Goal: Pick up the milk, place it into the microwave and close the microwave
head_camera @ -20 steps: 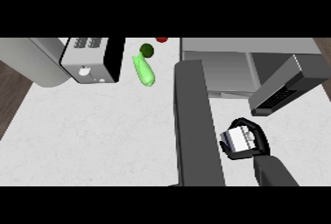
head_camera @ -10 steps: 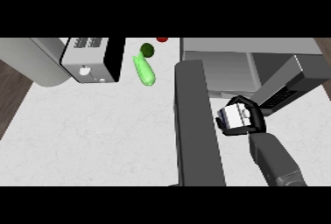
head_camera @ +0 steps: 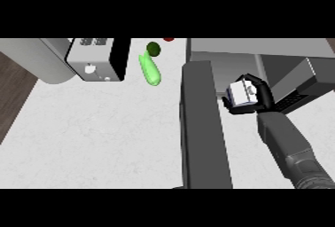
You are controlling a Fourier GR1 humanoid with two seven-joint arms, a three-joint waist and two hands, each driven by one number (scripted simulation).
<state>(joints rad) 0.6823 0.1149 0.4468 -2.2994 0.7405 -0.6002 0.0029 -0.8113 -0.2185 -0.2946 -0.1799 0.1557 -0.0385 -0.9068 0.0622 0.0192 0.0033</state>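
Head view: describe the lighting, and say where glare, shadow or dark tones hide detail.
Head view: the light is even, and the counter is uniformly pale with no glare. Head view: the black right hand, curled round the milk, covers part of it and shows little detail of its own. Head view: the dark microwave door carries no highlights.

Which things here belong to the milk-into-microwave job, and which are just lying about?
Job: milk, held in the right hand; microwave; its open door.
Lying about: toaster; long green vegetable; dark green round item; small red item.
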